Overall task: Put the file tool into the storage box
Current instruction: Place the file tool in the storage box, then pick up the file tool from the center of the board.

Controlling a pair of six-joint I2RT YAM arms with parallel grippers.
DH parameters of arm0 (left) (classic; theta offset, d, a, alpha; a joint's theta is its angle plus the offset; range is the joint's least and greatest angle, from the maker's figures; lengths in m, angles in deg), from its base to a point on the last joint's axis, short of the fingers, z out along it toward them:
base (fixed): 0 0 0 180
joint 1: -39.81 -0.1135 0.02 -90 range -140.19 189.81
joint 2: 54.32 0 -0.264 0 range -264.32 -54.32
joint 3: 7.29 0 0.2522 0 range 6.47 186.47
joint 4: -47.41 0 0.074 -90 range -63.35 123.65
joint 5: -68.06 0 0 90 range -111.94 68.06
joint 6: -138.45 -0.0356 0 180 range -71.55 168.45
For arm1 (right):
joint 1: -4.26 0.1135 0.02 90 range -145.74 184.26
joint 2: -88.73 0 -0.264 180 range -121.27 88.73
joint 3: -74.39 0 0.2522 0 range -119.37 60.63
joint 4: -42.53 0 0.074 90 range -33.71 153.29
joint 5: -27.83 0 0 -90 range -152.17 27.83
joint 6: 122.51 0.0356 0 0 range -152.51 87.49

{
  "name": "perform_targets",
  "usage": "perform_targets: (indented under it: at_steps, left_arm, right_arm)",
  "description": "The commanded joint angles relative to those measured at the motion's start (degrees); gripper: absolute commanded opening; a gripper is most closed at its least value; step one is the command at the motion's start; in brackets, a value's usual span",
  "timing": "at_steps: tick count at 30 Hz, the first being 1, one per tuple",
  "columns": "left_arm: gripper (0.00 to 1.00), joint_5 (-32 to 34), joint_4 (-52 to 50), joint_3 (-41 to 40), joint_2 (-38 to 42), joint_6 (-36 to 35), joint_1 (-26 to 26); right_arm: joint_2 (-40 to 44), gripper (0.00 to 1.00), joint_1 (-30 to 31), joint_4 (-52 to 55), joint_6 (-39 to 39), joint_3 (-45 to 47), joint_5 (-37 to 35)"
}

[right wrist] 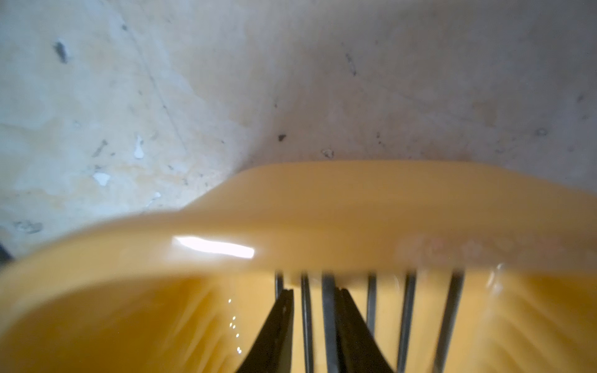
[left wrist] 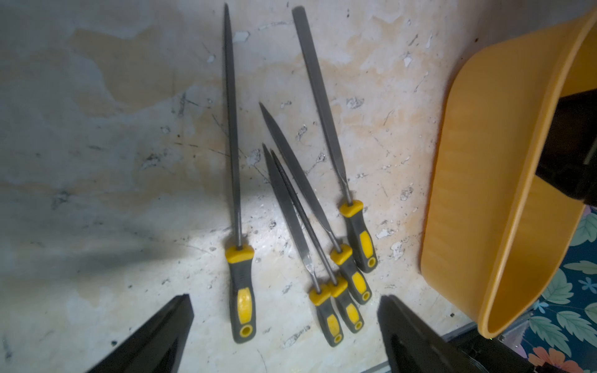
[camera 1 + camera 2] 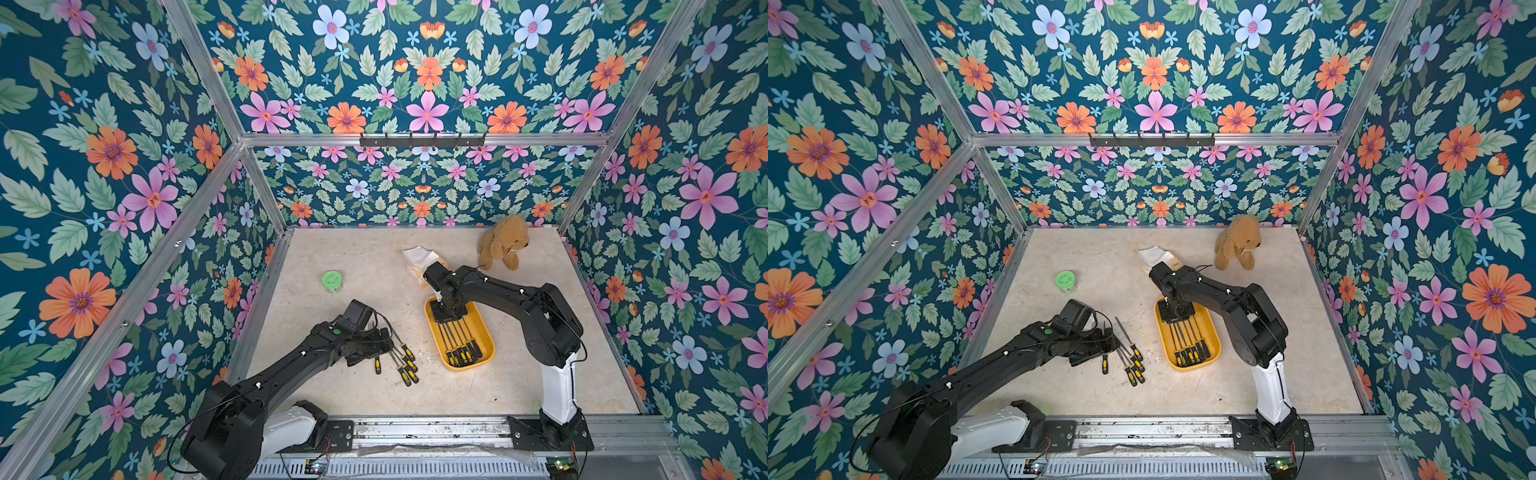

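Files (image 3: pixel 461 353) lie side by side in the storage box (image 2: pixel 478 168). The right gripper (image 1: pixel 314 290) is slightly parted around their shafts, gripping none. Five loose files (image 2: pixel 242 290) lie to its left, under the wide-open, empty left gripper (image 2: pixel 284 297).

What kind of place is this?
Probably a robot data-collection cell: aluminium frame lined with floral wallpaper, left arm and right arm bolted to a rail, teddy bear as prop.
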Motion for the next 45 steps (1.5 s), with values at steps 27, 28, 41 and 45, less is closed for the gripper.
perform_targets:
  at_steps: [27, 28, 41, 45]
  left_arm:
    - [0.01, 11.01, -6.71, 1.41, -15.38, 3.04, 5.94]
    - [0.0, 11.23, -7.98, 2.03, -15.65, 2.05, 5.9]
    - [0.0, 3.25, -13.06, 8.38, -2.3, -5.91, 4.53]
    - [0.0, -3.08, -10.57, 9.77, -0.09, -7.59, 4.5]
  right_arm:
    - [4.55, 0.32, -2.22, 2.18, 2.24, -7.17, 3.94]
    - [4.45, 0.32, -2.23, 2.1, 2.23, -7.24, 4.16]
    - [6.54, 0.35, -2.8, -8.42, 7.34, -7.53, 21.25]
    - [7.48, 0.38, -2.83, -21.45, 14.54, -4.25, 33.68]
